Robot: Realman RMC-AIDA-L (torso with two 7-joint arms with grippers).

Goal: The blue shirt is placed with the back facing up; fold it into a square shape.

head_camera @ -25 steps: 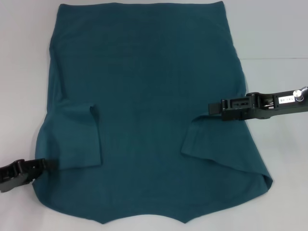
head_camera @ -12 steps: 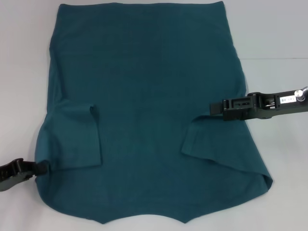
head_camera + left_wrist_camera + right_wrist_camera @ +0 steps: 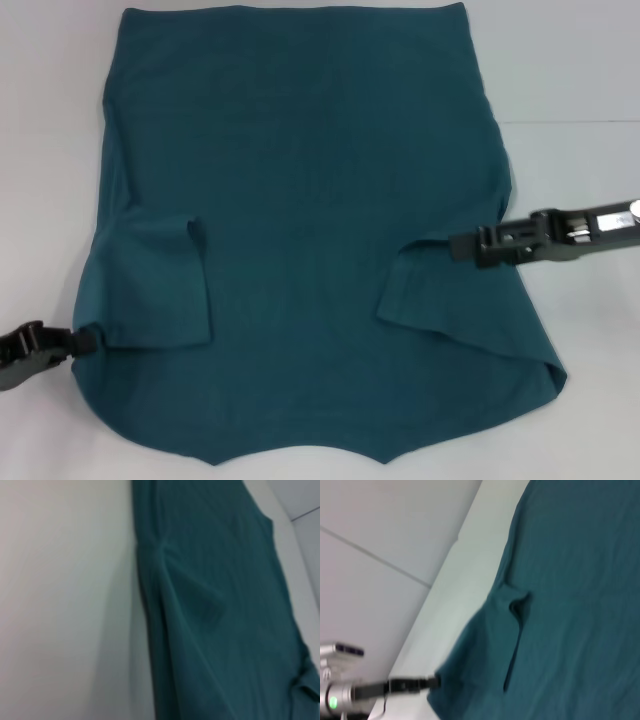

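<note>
now, blue shirt (image 3: 300, 230): flat on white desk (image 3: 570, 80), both sleeves folded in
left gripper (image 3: 85, 338): at shirt's left edge, jaws closed on the cloth, drawn outward since before
right gripper (image 3: 460, 246): at right edge, jaws state unclear, backed off slightly
room: bare desk on both sides

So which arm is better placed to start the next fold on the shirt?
Probably the left. Its end effector is closed on the blue shirt's outer edge, while the state of the right end effector's jaws is unclear.
</note>
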